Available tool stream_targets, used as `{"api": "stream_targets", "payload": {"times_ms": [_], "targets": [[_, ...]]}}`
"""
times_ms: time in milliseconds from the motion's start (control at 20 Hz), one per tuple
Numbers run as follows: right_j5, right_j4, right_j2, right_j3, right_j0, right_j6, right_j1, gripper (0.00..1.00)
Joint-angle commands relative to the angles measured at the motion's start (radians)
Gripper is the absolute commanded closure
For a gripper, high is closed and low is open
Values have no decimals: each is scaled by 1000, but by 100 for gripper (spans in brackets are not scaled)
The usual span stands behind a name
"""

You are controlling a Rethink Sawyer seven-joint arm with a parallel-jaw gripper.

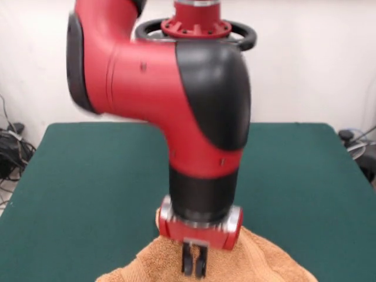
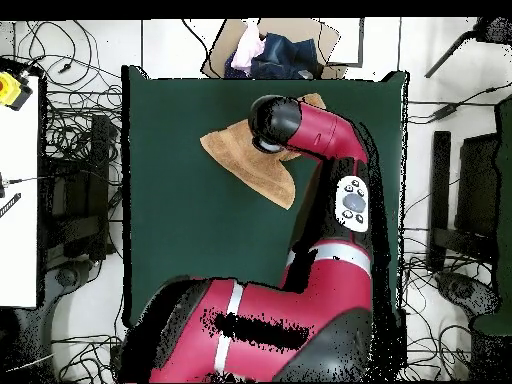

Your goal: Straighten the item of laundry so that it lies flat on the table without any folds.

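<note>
One towel [image 1: 258, 261] here, orange-tan and fuzzy, lying near the table [image 1: 88, 176] edge that is far from the robot's base. Still bumpy and humped up, not flat yet. In the overhead view, one pointy corner sticking out to the side and another lower down. Gripper [image 1: 194, 267] pointing straight down, right over the middle of the cloth. Two black fingers close together, with a thin gap showing between them. Holding cloth or just touching it? Cannot tell.

Could go wrong like this: pulling up from the middle would bunch the cloth into a taller hump, not smooth it. Dragging toward that near edge could slide the whole thing off the table. A weak pinch could slip off the fuzzy loops.

Hard to see: front part of the cloth cut off at the bottom of the front view. From above, big red arm [image 2: 320, 135] covering much of the cloth and all of the fingers. Folds underneath not visible.
</note>
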Motion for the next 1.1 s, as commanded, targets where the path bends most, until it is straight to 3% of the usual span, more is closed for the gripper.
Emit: {"api": "stream_targets", "payload": {"times_ms": [50, 300, 500, 750, 800, 1100], "targets": [[7, -52, -9, -187, -18, 112, 215, 100], [113, -64, -11, -360, -27, 92, 305, 100], [-9, -81, 1, -299, -28, 118, 295, 100], [-57, -103, -1, -252, -24, 120, 273, 100], [-50, -108, -4, -251, -22, 124, 271, 0], [-71, -106, -7, -225, -17, 148, 249, 0]]}}
